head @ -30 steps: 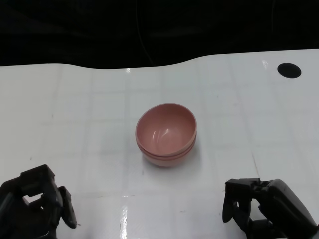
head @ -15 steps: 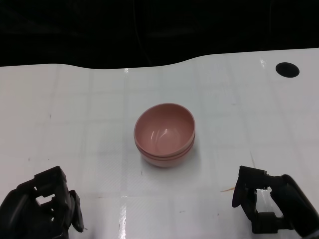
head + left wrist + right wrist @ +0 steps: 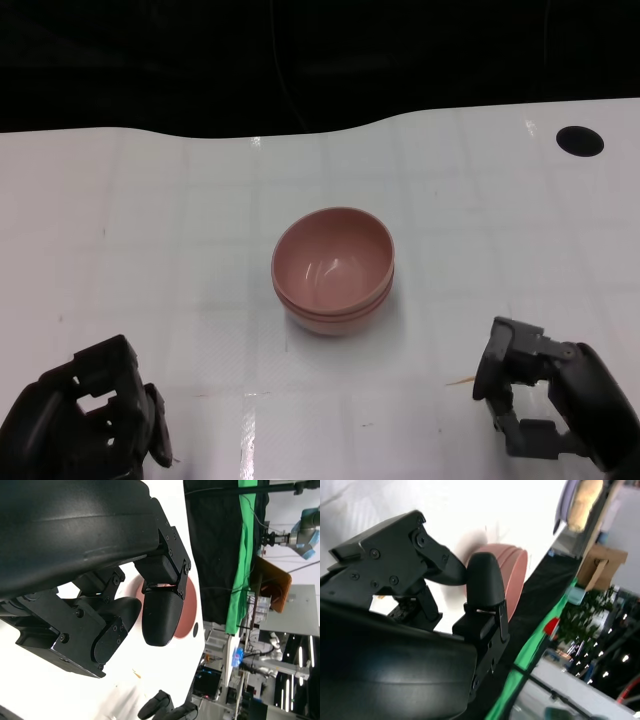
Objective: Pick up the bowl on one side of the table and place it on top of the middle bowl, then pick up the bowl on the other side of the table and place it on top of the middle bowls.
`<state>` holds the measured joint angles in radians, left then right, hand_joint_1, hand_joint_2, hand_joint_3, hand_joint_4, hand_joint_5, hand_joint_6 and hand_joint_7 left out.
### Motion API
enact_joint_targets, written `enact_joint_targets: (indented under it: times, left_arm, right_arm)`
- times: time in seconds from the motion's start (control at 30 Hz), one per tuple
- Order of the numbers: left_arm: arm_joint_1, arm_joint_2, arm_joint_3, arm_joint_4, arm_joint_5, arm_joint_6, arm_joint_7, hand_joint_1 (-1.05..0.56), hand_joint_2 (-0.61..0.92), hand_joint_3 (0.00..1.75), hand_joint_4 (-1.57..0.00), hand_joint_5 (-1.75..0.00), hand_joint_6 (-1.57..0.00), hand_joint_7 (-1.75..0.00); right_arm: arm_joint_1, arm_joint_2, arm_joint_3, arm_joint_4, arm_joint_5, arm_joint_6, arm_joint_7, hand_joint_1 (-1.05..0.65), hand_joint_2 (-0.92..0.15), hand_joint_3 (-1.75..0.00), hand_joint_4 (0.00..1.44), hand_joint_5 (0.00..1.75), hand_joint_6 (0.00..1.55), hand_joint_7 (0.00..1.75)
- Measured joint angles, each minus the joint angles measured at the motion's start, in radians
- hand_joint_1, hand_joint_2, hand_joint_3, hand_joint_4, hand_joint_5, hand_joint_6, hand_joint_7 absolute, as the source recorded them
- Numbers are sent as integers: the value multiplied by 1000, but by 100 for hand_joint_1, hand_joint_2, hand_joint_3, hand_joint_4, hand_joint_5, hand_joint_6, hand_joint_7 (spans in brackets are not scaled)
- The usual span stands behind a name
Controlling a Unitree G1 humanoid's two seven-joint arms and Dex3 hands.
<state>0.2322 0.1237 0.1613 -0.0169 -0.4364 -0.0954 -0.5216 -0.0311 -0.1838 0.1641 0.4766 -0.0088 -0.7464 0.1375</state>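
So compared with a second ago, my right hand (image 3: 545,400) has turned and shifted slightly to the right and its fingers have stayed shut, while the left hand (image 3: 90,420) has slid lower and a bit inward. The pink bowls (image 3: 333,270) look about where they were; the small offset could just be the camera.

Counting: I can make out three rims nested in that one stack, so three bowls, all stacked ahead of both hands and roughly midway between them, well clear of either. One black round hole (image 3: 580,140) sits in the surface (image 3: 150,230) far ahead of the right hand.

Both hands hold nothing. The right one has its fingers shut, and the left is loosely curled with gaps showing.

Both hands are cut off by the frame edge. In the wrist views the stack is partly hidden behind the fingers, with a good part showing.
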Motion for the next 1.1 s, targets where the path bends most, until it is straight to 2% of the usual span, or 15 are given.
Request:
enact_joint_targets:
  times: [0.17, 0.4, 0.9, 1.1]
  left_arm:
    - [0, -3, 0, 0, 4, 0, 1, -3, 47, 138, -91, -175, -79, -175]
    - [1, -14, 2, 1, 1, 0, 1, -3, 47, 140, -92, -175, -81, -175]
    - [-4, -15, 8, 27, -2, -40, -13, -4, 47, 142, -93, -175, -81, -175]
    - [4, -21, 2, 45, 7, -86, -18, -3, 49, 139, -92, -175, -79, -175]
  right_arm:
    - [24, 15, -14, -61, 14, 60, 30, -18, -50, -122, 87, 175, 68, 166]
    - [35, 31, -37, -74, 12, 82, 43, -22, -52, -119, 85, 175, 67, 166]
    - [35, 50, -47, -72, -3, 81, 54, -22, -51, -119, 85, 175, 68, 164]
    - [41, 50, -48, -55, -9, 47, 56, -21, -57, -112, 84, 175, 67, 165]
